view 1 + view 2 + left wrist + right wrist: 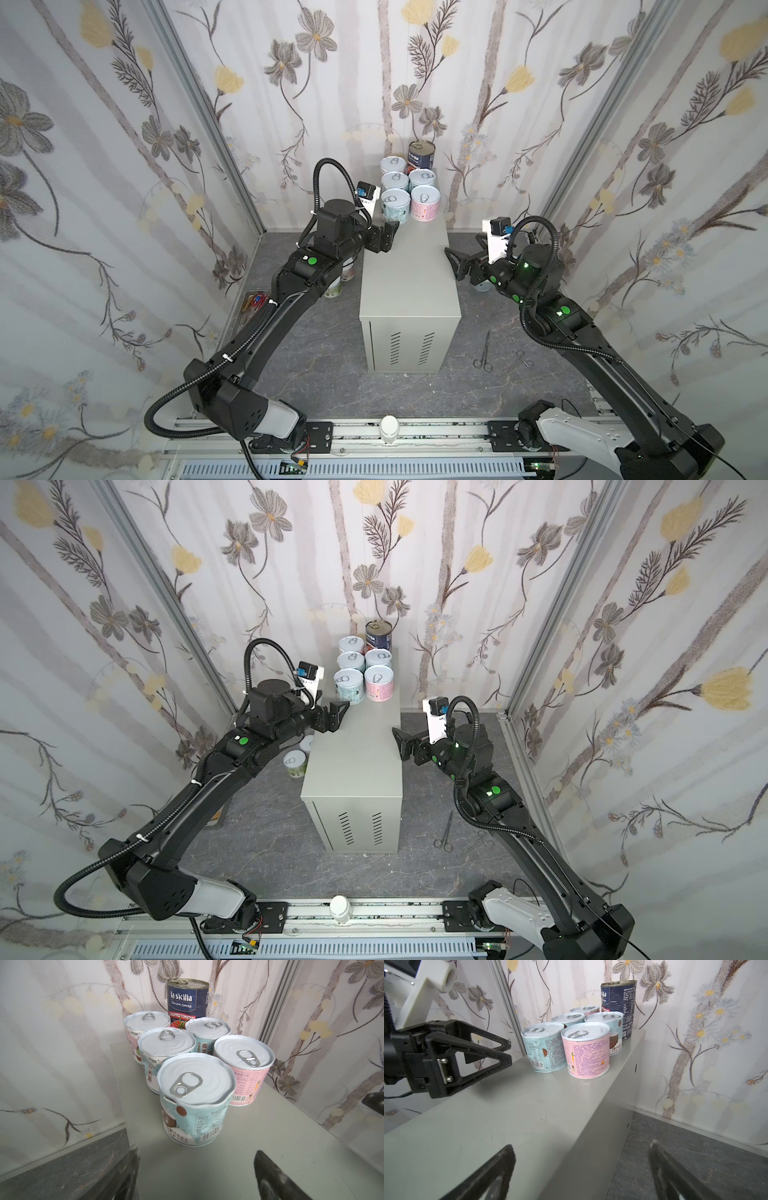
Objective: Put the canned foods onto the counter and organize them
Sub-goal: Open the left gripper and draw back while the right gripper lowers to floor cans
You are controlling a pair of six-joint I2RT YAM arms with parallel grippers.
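Left end effector (196, 1153), spread and empty, hovers at the table's (409, 266) left edge, upright floor cans (295, 760) below it; right end effector (581, 1145) likewise open, empty.

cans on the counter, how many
6, far end of the counter: tall blue can and back pink can, two middle teal cans, front teal can and front pink can; none hidden.

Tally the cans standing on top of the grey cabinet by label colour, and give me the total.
Teal cans: 3
Pink cans: 2
Dark blue can: 1
Total: 6
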